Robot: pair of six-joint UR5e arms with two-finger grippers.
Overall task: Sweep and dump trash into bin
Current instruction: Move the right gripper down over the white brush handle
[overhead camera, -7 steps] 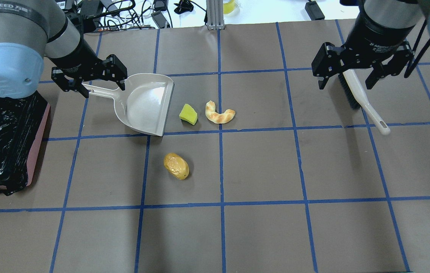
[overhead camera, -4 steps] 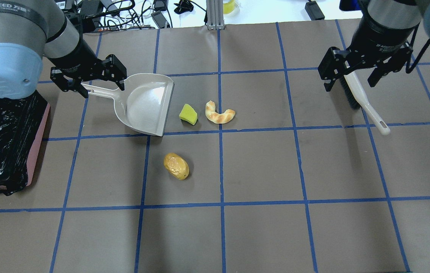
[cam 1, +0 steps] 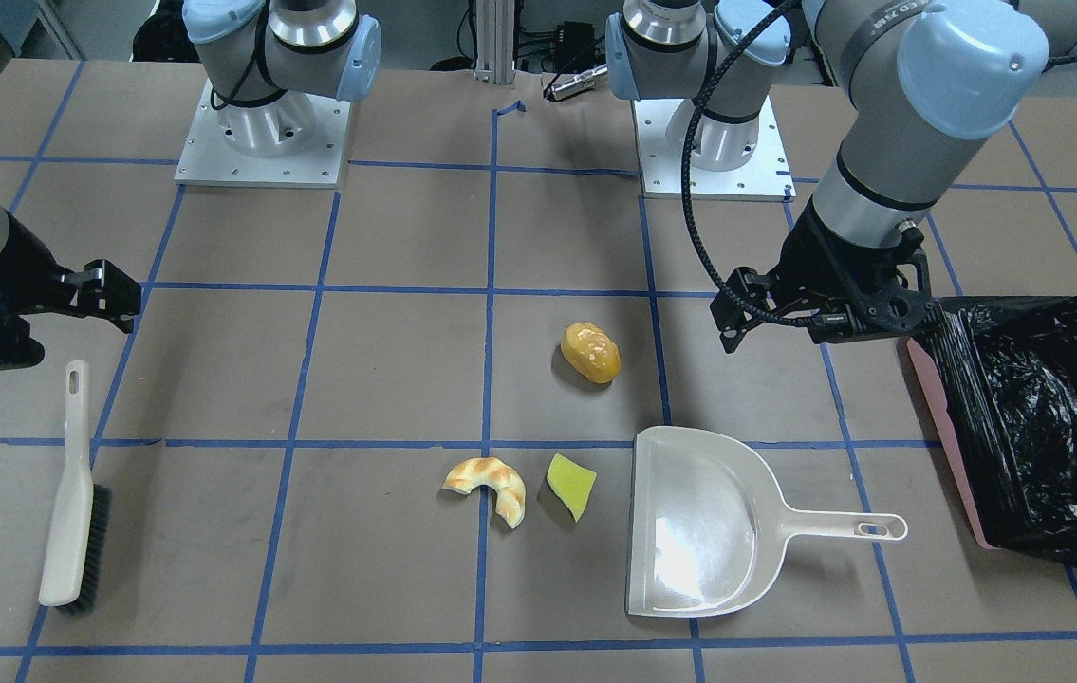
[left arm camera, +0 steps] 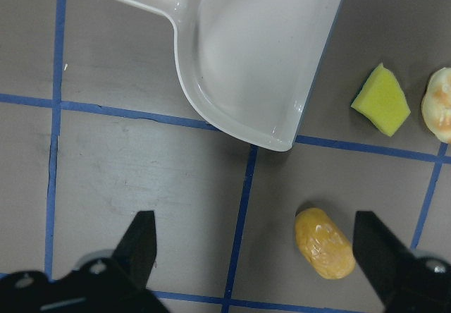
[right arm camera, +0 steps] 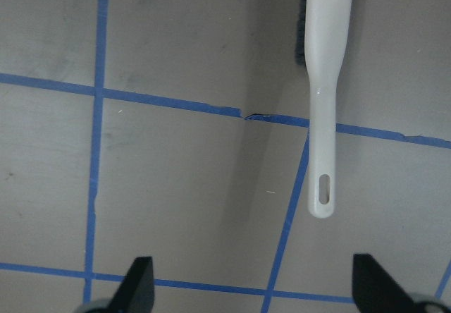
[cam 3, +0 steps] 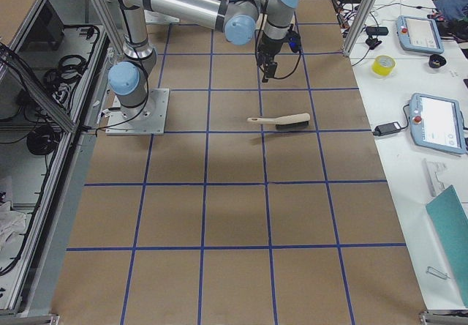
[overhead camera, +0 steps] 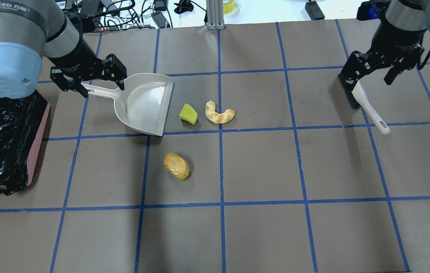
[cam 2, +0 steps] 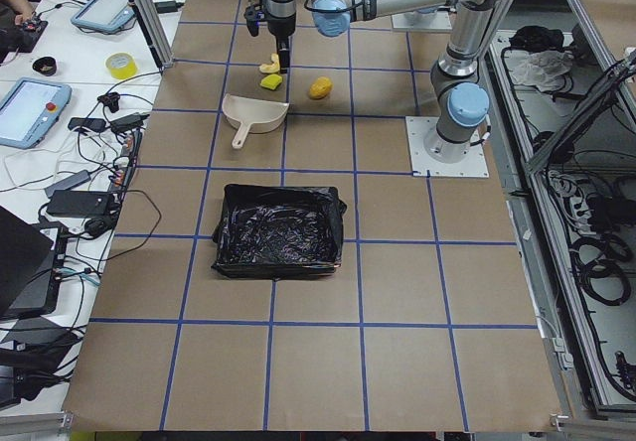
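Trash, three toy food pieces, all loose on the table:
- orange-yellow lump
- tan-and-white bread piece
- yellow-green wedge

Left gripper: fingers spread apart, holding nothing, raised above the table. In the left wrist view the lump shows between the two fingers (closer to one of them). The wedge and bread piece lie farther out, beyond the fingertips, just beside each other but not touching.

Dustpan: beige, flat on the table. Its handle lies under the left fingers in the overhead view, ungripped. Its open mouth faces the wedge.

Bin: pink-sided, lined with black plastic, on the outer side of the left fingers, well apart from the trash.

Right gripper: fingers apart, empty.

Brush: flat on the table below the right fingers, handle reaching past them toward the robot.
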